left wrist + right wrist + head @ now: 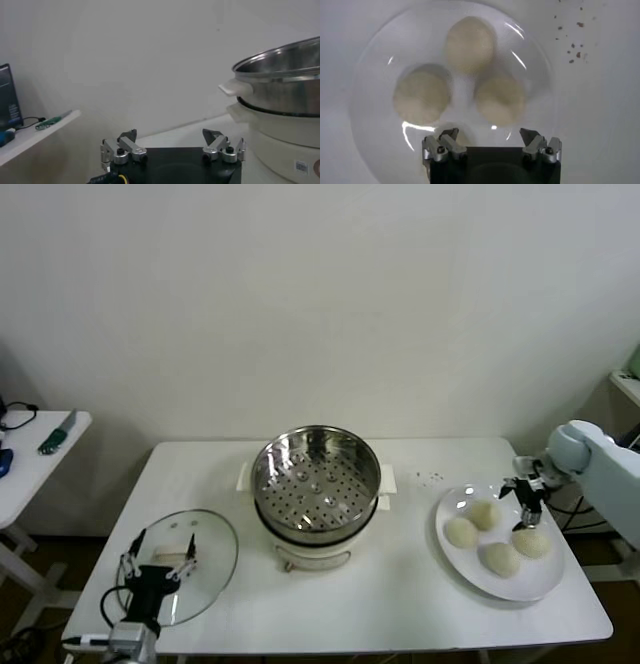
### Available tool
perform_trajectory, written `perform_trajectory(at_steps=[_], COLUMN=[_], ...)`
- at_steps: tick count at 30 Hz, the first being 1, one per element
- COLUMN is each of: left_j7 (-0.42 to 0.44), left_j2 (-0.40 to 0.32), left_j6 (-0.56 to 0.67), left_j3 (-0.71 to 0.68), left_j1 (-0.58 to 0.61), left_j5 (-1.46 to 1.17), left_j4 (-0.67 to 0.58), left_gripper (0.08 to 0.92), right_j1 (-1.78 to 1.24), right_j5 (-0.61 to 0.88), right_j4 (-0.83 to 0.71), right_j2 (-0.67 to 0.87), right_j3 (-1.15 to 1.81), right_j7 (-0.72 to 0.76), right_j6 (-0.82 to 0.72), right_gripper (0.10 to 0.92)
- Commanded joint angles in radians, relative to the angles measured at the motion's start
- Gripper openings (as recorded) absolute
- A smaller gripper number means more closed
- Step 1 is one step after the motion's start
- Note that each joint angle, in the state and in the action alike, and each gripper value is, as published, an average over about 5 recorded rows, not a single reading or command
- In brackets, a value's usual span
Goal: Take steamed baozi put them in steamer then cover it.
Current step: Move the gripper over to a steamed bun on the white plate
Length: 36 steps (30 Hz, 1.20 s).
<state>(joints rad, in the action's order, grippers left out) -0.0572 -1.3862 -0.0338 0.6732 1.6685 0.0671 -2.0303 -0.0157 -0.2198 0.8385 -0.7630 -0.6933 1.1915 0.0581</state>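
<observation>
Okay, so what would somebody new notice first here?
The shiny open steamer at the table's centre, its perforated tray bare. Right of it, four baozi sit on a white plate, the right tool open above them. The glass lid lies at front left under the open left tool.

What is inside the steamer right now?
Only the perforated tray shows inside the steamer; no baozi yet. All four baozi sit on the white plate. Anything below the tray is hidden.
</observation>
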Motion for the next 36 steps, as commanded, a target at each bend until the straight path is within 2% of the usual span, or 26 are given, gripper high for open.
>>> perform_trajectory(at_steps=[1, 18, 27, 36], left_j7=[0.000, 0.000, 0.000, 0.000], left_j2=[-0.001, -0.007, -0.010, -0.016], left_j6=[-0.003, 0.005, 0.008, 0.010], left_j3=[0.001, 0.005, 0.008, 0.003], left_j1=[0.001, -0.003, -0.002, -0.002], left_j5=[0.003, 0.002, 0.000, 0.000], left_j4=[0.001, 0.012, 0.010, 0.008], left_gripper=[0.823, 0.823, 0.823, 0.823], right_j1=[0.025, 0.025, 0.026, 0.079], right_j5=[-0.035, -0.044, -0.047, -0.013], right_j4=[-0.088, -0.133, -0.133, -0.086], right_j2=[-0.094, -0.132, -0.132, -0.098], right_j3=[-0.026, -0.077, -0.082, -0.127], right_j7=[0.007, 0.009, -0.001, 0.002], right_j6=[0.006, 0.022, 0.033, 0.049], right_gripper=[0.823, 0.817, 0.714, 0.687])
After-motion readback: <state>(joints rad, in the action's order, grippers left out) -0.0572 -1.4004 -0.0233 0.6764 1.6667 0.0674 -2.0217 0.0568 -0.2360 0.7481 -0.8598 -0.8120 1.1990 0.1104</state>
